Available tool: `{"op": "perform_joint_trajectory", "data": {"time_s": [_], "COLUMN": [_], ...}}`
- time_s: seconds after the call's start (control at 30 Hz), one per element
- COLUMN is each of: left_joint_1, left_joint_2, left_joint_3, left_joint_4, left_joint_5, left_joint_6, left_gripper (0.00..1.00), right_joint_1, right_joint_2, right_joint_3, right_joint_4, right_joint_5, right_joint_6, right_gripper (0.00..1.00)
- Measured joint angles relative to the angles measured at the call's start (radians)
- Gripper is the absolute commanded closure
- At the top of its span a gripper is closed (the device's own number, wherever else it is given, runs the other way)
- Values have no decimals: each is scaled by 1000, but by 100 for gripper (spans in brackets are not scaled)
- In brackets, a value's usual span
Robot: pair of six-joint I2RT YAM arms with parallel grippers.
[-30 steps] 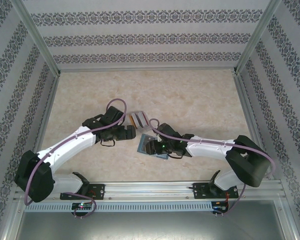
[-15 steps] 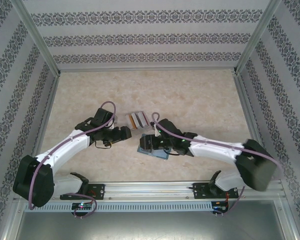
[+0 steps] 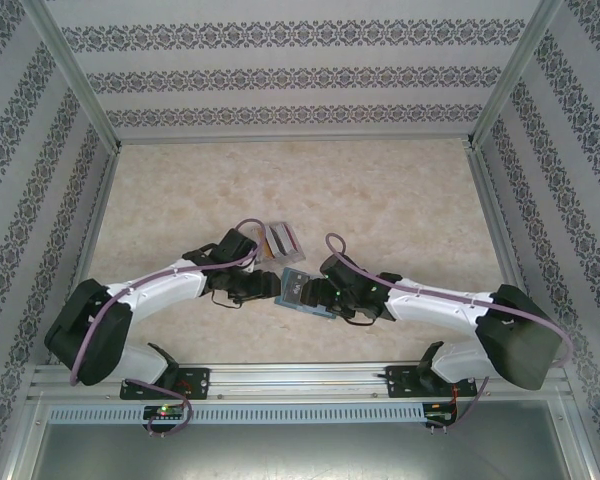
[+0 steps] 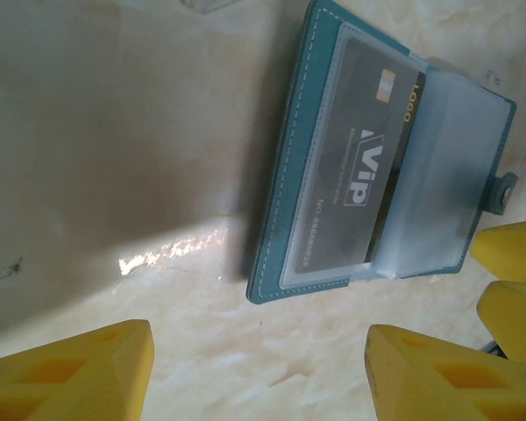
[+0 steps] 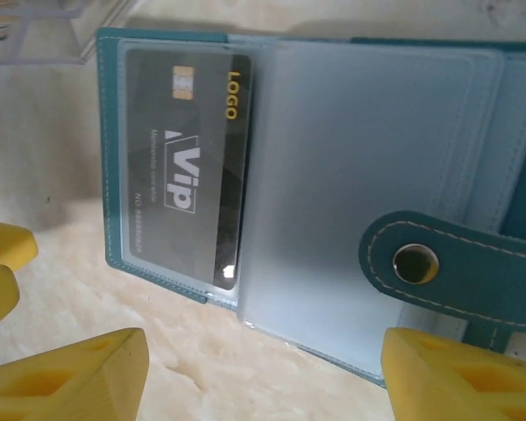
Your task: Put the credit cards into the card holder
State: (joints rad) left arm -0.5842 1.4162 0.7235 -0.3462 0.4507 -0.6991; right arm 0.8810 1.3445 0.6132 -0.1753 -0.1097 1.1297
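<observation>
Card holder (image 3: 298,293) lies open and flat on the table (image 3: 400,195), near its front middle, where the two arms meet from either side. From overhead it is a small teal patch, with the clear tray (image 3: 280,240) of other cards (image 3: 277,238) standing just behind it, those cards on edge in dark, reddish and pale stripes. The left wrist camera brings the wallet close: a dark card (image 4: 355,180) printed "VIP" and "LOGO" sits under a clear sleeve (image 4: 438,175) on the teal cover, and the snap tab (image 4: 505,191) pokes out at the far right edge. The left gripper (image 4: 256,373) has its yellow jaws spread wide, bare table between them, nothing held; the wallet sits just ahead of them, and the yellow fingers (image 4: 513,254) of the other arm show beside the tab. The right wrist camera looks at the same card from the opposite side and adds detail: the gold chip, the card lying partly out of the sleeve's mouth, and the tab's metal stud (image 5: 415,263). The right gripper (image 5: 265,377) is likewise spread wide and grips nothing, its jaws standing at either side of the wallet's near edge, and a corner of the tray shows at top left.
</observation>
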Motion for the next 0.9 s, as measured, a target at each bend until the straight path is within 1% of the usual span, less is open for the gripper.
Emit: {"op": "perform_joint_trajectory", "data": {"time_s": [0.13,0.33,0.43,0.5,0.7,0.83,0.9], "left_joint_1": [-11,-32,-48,-60,-84,-89,-89], "left_joint_2": [45,97,115,127,158,161,161], "left_joint_3": [0,0,0,3,19,21,21], "left_joint_4": [37,92,128,149,180,185,187], "left_joint_5": [-16,-40,-57,-64,-67,-68,-67], "left_joint_6": [0,-3,-5,-7,-8,-10,-12], "left_gripper": [37,47,55,63,75,79,80], "right_joint_1": [-2,-2,-2,-2,-15,-18,-22], "right_joint_2": [39,70,73,84,95,95,95], "right_joint_3": [0,14,20,26,27,27,27], "right_joint_4": [5,14,14,16,61,93,109], "right_joint_5": [-3,-6,-8,-11,-33,-41,-42], "right_joint_6": [32,52,53,51,50,49,43], "right_gripper": [30,32,32,34,39,41,42]}}
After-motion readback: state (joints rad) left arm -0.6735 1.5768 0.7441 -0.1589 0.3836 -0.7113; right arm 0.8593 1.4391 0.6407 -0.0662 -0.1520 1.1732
